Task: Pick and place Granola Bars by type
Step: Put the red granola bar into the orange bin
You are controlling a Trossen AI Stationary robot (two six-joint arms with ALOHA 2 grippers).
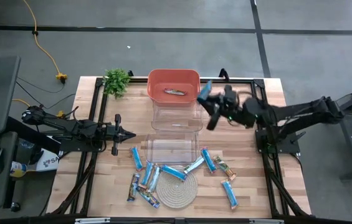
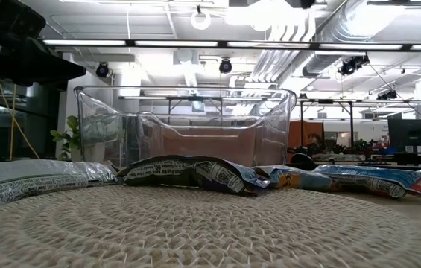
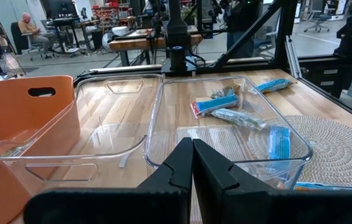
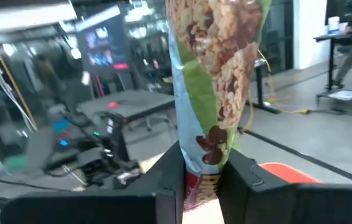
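Clamped between the right gripper's [image 4: 199, 171] fingers is a bar [image 4: 216, 74], its wrapper showing granola, green and light blue, standing up past the fingertips; the gripper is closed just to the bar's thickness. From above, that gripper [image 1: 208, 102] hangs in the air beside the orange bin [image 1: 174, 85], over the right edge of the clear bin [image 1: 177, 115] next to it, with the bar [image 1: 204, 91] poking out toward the orange bin. One brownish bar [image 1: 176, 92] lies inside the orange bin. A second clear bin [image 1: 173, 149] sits nearer the front. Beyond it, the other bars [image 1: 173, 172] lie scattered on the wooden surface [image 1: 244, 162], some overlapping the round woven mat [image 1: 177, 190], others left and right of it. The left gripper [image 1: 127, 135] waits with fingers pressed together and nothing in them, just left of the front clear bin. A small green plant [image 1: 116, 81] stands at the surface's far left corner.
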